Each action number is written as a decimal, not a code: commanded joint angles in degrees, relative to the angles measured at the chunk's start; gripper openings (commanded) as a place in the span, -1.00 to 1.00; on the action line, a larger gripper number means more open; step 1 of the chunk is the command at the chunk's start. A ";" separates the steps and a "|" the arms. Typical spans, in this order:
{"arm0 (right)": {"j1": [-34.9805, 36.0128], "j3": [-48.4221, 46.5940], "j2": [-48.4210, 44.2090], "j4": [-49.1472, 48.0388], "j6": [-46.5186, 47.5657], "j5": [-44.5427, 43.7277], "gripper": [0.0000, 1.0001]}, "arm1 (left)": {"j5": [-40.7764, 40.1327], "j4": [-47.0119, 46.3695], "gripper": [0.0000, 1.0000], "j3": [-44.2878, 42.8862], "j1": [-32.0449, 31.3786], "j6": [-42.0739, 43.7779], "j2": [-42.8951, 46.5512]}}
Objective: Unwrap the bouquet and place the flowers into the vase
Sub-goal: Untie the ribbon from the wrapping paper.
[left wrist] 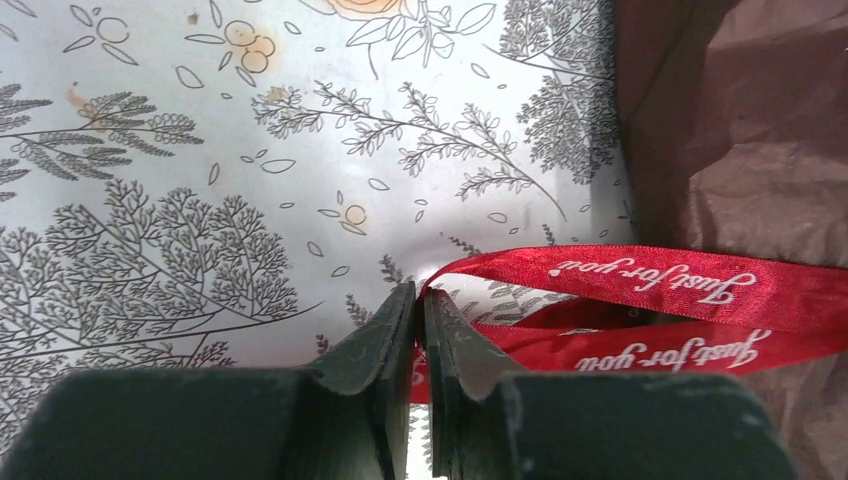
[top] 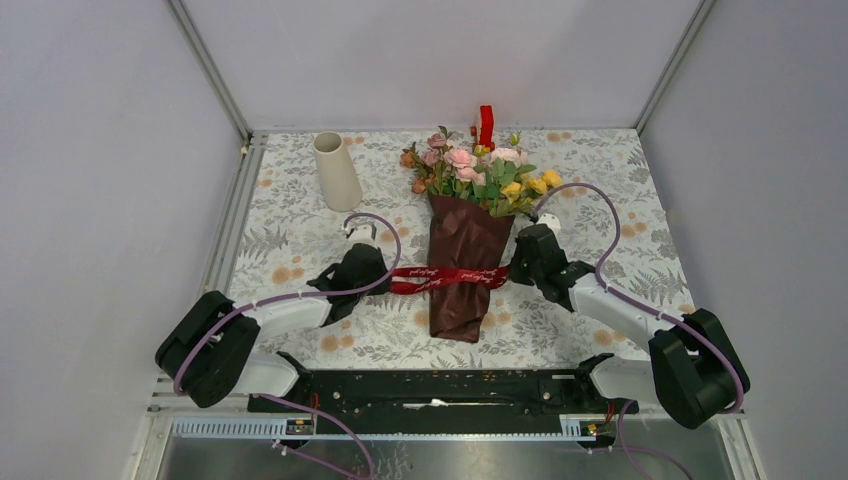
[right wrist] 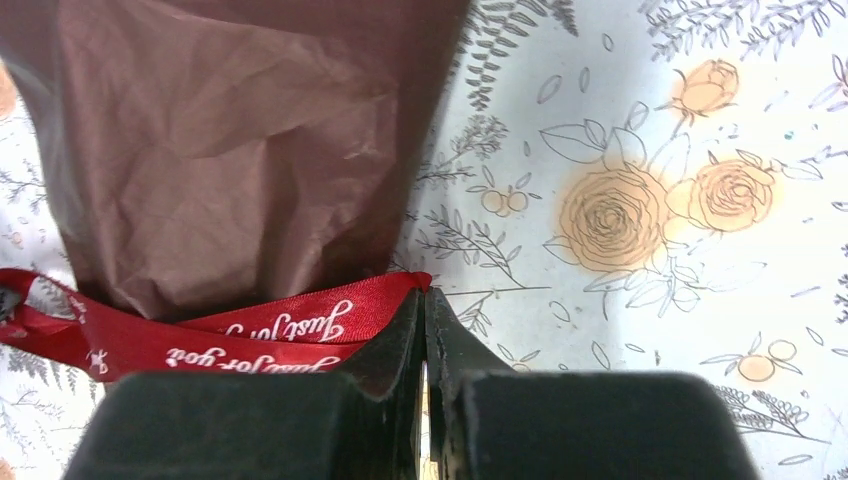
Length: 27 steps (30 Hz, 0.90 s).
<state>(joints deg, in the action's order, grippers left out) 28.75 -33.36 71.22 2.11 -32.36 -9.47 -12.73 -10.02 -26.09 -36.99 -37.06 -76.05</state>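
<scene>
The bouquet (top: pixel 466 250) lies mid-table in dark red crinkled paper, its pink, peach and yellow flowers (top: pixel 480 168) pointing to the far side. A red printed ribbon (top: pixel 449 277) crosses the paper (left wrist: pixel 740 140). My left gripper (top: pixel 385 280) is shut on the ribbon's left end (left wrist: pixel 640 275), its tips (left wrist: pixel 420 300) pinching the fold. My right gripper (top: pixel 512 270) is shut on the ribbon's right end (right wrist: pixel 300 320), pinching it at the tips (right wrist: pixel 423 300) beside the paper (right wrist: pixel 240 150). The cream vase (top: pixel 336 171) stands upright at the far left.
A small red and yellow block (top: pixel 485 125) stands at the far edge behind the flowers. The floral tablecloth (top: pixel 300 250) covers the table. Enclosure walls and a metal rail (top: pixel 235 215) bound the left side.
</scene>
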 commanded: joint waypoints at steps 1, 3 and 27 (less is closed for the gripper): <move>-0.43 0.88 -0.59 1.42 -2.06 -5.12 -1.00 | -2.49 0.29 -0.71 0.08 0.60 1.90 2.57; -0.50 1.12 -0.51 1.41 -2.54 -5.51 -1.00 | -2.30 0.72 -0.58 -0.12 0.61 2.68 3.12; -0.57 2.75 -2.01 -0.35 -3.57 -3.42 -1.00 | 7.78 -2.37 0.55 -16.32 -12.94 28.57 -3.29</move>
<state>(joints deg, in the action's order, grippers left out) 28.45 -30.98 71.05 3.07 -35.09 -12.43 -7.66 -9.50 -38.81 -48.84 -12.03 -75.26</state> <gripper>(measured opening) 0.029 0.793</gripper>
